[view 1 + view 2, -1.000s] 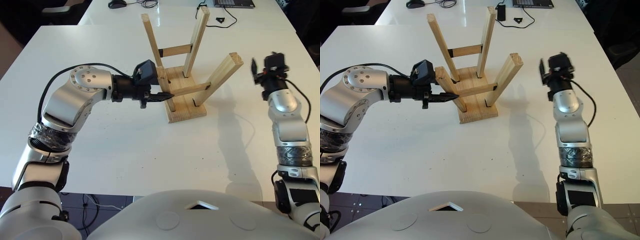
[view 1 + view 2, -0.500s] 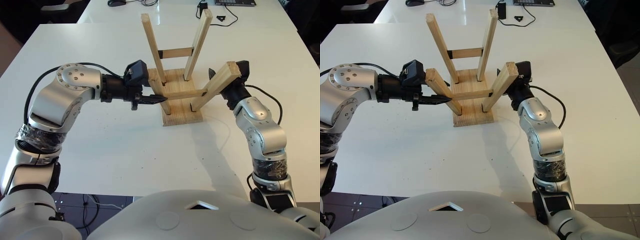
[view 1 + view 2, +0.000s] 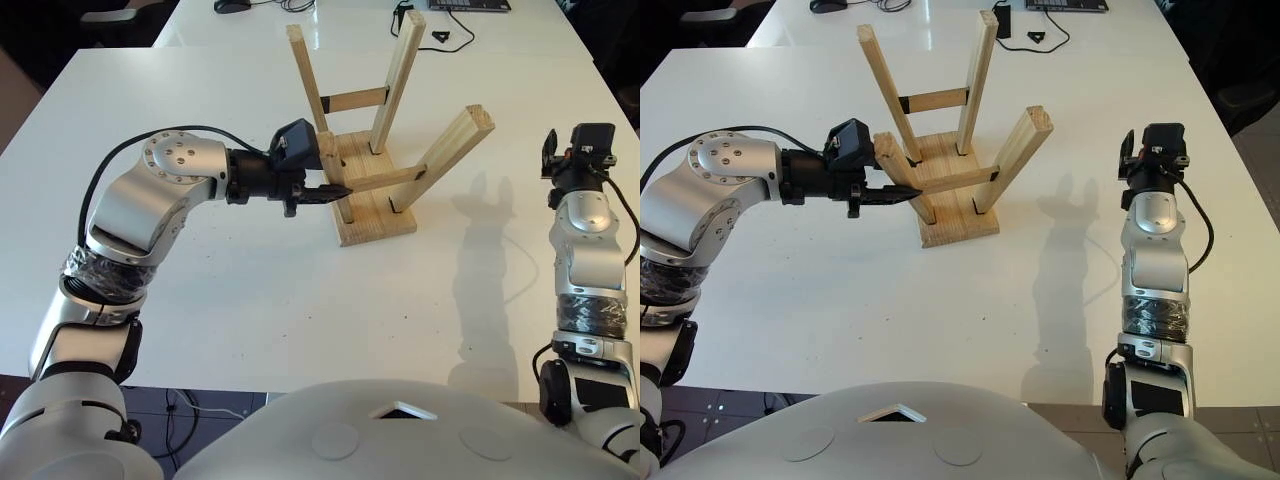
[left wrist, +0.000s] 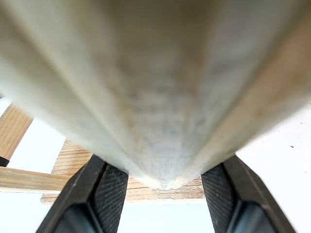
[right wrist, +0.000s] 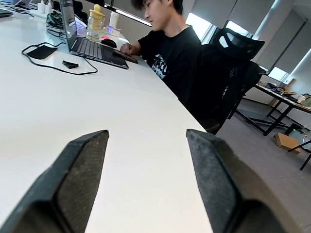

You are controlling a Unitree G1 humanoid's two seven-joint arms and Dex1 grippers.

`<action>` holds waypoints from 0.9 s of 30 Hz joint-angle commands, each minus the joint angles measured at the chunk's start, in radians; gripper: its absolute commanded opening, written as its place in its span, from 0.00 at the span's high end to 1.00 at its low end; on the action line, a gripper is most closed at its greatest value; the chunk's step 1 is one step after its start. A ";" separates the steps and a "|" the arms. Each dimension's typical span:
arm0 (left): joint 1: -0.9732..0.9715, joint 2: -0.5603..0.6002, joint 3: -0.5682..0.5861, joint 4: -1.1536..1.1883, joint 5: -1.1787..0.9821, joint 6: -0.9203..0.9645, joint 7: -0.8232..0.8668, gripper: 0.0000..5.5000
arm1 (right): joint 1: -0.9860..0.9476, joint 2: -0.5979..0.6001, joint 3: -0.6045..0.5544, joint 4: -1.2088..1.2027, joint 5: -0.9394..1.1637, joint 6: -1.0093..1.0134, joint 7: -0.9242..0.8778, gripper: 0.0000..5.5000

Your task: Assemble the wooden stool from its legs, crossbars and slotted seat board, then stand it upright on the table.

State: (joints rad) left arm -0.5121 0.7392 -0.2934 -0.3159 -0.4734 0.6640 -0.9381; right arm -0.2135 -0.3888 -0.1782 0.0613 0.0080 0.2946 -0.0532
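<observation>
Looking down on a stool [image 3: 375,190] flipped over, a little beyond the middle of the white surface [image 3: 250,300], seat board [image 3: 375,222] lying flat and four legs poking up. Got the left jaws pinching the near left leg [image 4: 155,87] from the side, partway down its length, with black pads [image 4: 109,189] pressing on either flank of the wood.

Over on the right, well apart from the stool: the right jaws, held up in the air and about half open, right pads [image 5: 80,179] a little way from each other. Hovering close to the right edge of the surface there.

Leaning out toward that side, the near right leg [image 3: 440,157], tied to the pinched one by a crossbar [image 3: 385,180]. Behind them, a far left leg [image 3: 305,80] and a far right leg [image 3: 397,80], joined by a second crossbar [image 3: 355,100].

Broad bare white in front of the stool, running right down to the near edge, and more of it out to the left. Open white too between the leaning leg and the right jaws.

Past the far edge, a narrow gap, then another table [image 3: 340,22] carrying a mouse [image 3: 233,7], a laptop [image 3: 470,5] and cables.
</observation>
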 commanded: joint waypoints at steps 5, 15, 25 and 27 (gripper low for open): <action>0.077 0.007 -0.087 0.051 0.054 0.079 -0.005 0.63 | 0.004 0.321 0.388 -0.681 0.516 0.338 0.236 0.47; 0.097 -0.001 -0.088 -0.023 0.051 0.110 0.035 0.63 | 0.022 0.065 0.373 -0.394 0.148 0.214 0.279 0.47; 0.156 -0.121 -0.013 -0.111 -0.051 0.149 0.153 0.40 | 0.065 0.047 0.300 -0.188 0.111 0.131 0.342 0.47; 0.157 -0.150 -0.013 -0.124 -0.068 0.161 0.169 0.40 | 0.060 0.033 0.287 -0.162 0.098 0.122 0.345 0.47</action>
State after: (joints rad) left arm -0.4017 0.6176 -0.2525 -0.4469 -0.5241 0.7646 -0.7767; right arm -0.1439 -0.3513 0.1167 -0.1265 0.1170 0.4310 0.2786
